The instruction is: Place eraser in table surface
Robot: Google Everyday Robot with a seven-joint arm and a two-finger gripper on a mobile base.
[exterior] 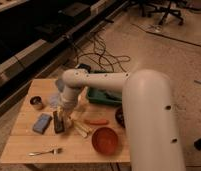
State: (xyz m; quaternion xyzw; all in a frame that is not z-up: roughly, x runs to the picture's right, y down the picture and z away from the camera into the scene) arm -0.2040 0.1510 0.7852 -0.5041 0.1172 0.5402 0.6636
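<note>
The eraser (58,122) is a black elongated block, end-on to me, at the left middle of the light wooden table surface (24,142). It sits just right of a blue-grey pad (42,123). My gripper (61,114) hangs from the white arm directly over the eraser's far end and seems to touch it. I cannot see whether the eraser rests on the wood or is held just above it. The wrist hides the eraser's top end.
A red bowl (105,140) and a fork (44,151) lie near the front edge. A metal cup (36,102) stands at the left. An orange stick (96,121), pale sticks (81,128) and a green tray (106,96) lie to the right. My large white arm body covers the table's right side.
</note>
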